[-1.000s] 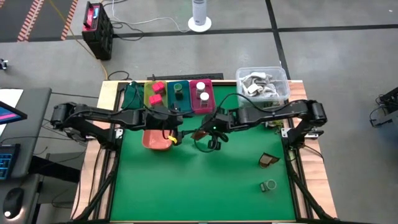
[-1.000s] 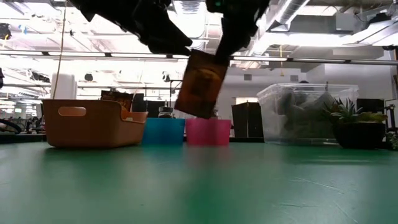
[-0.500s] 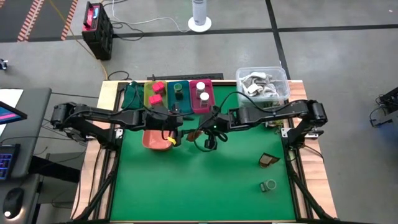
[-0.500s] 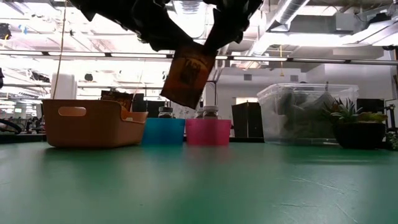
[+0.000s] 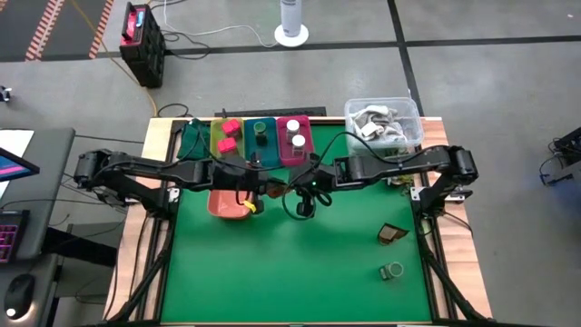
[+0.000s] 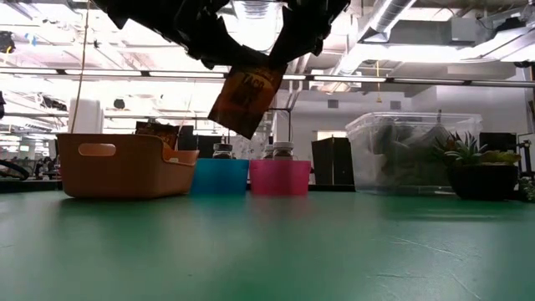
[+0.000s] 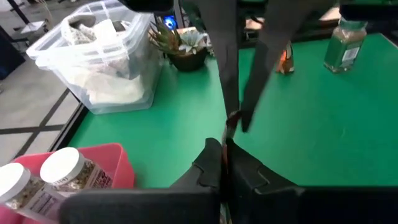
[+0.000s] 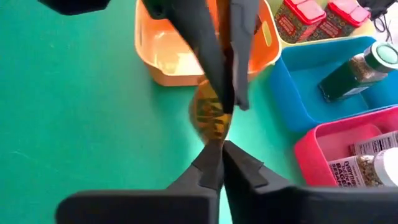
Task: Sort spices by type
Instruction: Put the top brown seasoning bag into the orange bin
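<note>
I have the brown spice packet (image 6: 245, 98) pinched between both of my tools, well above the green surface (image 5: 300, 263) and just beside the salmon tray (image 5: 227, 203), because this is a hand-over. My right tool (image 5: 292, 188) is closed on one edge of the packet, and my left tool (image 5: 265, 189) is closed on the opposite edge, so it hangs tilted between them. I judge the left arm takes it because the salmon tray sits on its side. Another brown packet (image 5: 392, 234) and a green jar (image 5: 392, 271) wait on the surface near the right arm.
</note>
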Controlling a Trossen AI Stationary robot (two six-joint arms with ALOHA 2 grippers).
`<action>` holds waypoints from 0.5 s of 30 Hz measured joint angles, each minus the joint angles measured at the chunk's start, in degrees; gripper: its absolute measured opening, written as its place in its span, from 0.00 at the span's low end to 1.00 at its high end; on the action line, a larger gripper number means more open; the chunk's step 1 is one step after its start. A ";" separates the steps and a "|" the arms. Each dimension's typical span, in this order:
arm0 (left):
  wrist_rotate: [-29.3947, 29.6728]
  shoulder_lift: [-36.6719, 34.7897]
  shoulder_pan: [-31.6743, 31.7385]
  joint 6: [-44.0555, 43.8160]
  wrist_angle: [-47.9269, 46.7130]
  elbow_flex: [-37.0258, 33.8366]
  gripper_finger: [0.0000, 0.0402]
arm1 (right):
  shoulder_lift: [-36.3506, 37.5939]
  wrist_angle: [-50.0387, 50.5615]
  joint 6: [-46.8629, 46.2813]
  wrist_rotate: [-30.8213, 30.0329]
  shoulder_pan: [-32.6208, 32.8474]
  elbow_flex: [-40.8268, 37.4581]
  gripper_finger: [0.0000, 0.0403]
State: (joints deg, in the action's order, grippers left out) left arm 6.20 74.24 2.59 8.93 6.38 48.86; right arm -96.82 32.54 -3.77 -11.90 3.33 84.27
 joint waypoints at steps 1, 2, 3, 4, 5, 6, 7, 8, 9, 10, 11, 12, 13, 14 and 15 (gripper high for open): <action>0.00 -0.14 0.00 0.00 0.35 0.00 0.00 | 0.00 -0.02 0.53 0.00 0.06 0.00 0.13; 0.00 -0.35 0.00 0.00 0.49 0.00 0.00 | 0.00 -0.01 0.95 0.00 0.11 0.00 0.15; 0.00 -0.45 0.00 -0.06 0.66 0.00 0.00 | 0.00 0.01 1.27 0.00 0.11 0.00 0.18; 0.03 -0.48 0.00 -0.34 0.77 0.00 0.00 | 0.00 0.12 1.45 0.00 0.09 0.00 0.21; 0.07 -0.50 0.00 -0.66 0.62 0.00 0.00 | 0.00 0.20 1.94 0.00 0.09 0.00 0.24; 0.07 -0.92 0.00 -0.89 0.26 -0.16 0.00 | 0.03 0.24 2.27 0.01 0.09 0.00 0.28; 0.10 -1.49 -0.15 -0.92 0.26 -0.70 0.00 | 0.22 0.42 2.41 0.02 0.09 -0.01 0.32; 0.41 -2.05 -0.51 -1.01 0.66 -1.39 0.00 | 0.38 0.68 2.33 0.02 0.08 -0.02 0.36; 0.93 -2.89 -0.89 -0.98 1.28 -2.15 0.00 | 0.61 0.71 2.31 0.00 0.06 -0.02 0.40; 1.63 -3.94 -1.44 -0.84 1.19 -3.08 0.00 | 1.18 1.22 2.28 0.00 0.06 -0.02 0.44; 2.53 -5.17 -2.15 -0.79 0.70 -4.20 0.00 | 1.64 2.50 1.86 0.00 0.14 -0.02 0.48; 3.68 -6.59 -2.92 -0.82 0.39 -5.45 0.00 | 1.88 3.27 1.29 -0.01 0.17 -0.02 0.52; 4.79 -8.34 -3.69 -1.14 0.37 -6.77 0.00 | 2.29 3.72 0.82 -0.06 0.17 -0.02 0.56; 5.80 -10.28 -4.47 -1.64 0.23 -8.16 0.00 | 2.71 4.85 0.41 -0.37 0.24 -0.10 0.59; 6.59 -12.34 -5.25 -2.41 0.35 -9.65 0.00 | 2.87 5.45 -0.19 -0.74 0.39 -0.41 0.61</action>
State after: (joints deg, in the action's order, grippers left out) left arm 12.78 61.90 -2.66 6.52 6.72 39.21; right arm -93.95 38.00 -3.95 -12.65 3.72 83.86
